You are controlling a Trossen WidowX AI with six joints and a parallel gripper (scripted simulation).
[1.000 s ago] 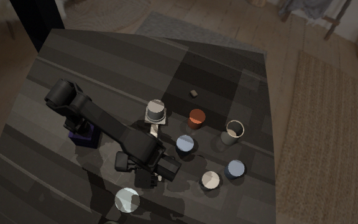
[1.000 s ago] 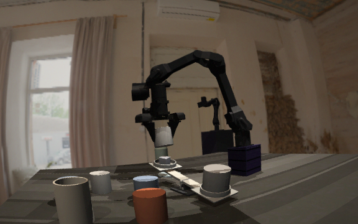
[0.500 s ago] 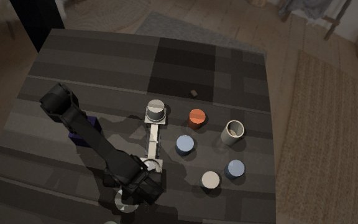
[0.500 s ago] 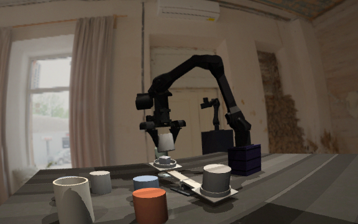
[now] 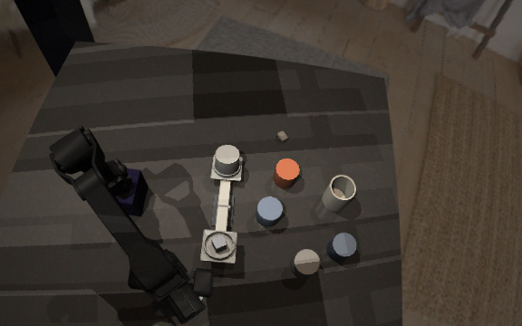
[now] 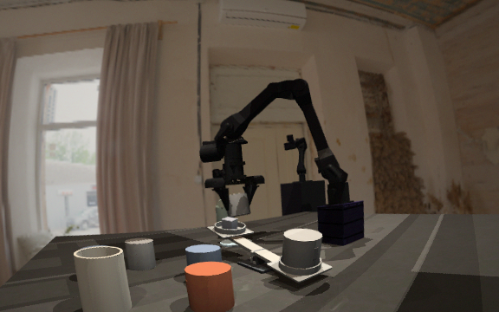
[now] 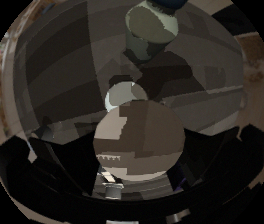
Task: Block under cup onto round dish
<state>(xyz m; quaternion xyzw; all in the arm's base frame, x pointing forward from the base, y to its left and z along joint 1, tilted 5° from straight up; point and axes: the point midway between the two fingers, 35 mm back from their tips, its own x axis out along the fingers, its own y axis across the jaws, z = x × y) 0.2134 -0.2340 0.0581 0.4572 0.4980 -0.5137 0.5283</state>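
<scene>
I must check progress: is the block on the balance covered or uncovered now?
Uncovered: the block sits bare on its balance pad, and the gripper holds the lifted cup off to the side.

Grey cup (image 6: 237, 204) held aloft beside balance (image 6: 255, 247), small grey block (image 6: 230, 223) uncovered on its far pan, second cup (image 6: 302, 250) upright on near pan

Dim light is lying over the bench (image 5: 107, 91), objects are casting soft shadows on it; a bright window (image 6: 65, 152) is glowing in the exterior view; the wrist view is bulging, fisheye-warped, darkening toward its edges.
</scene>
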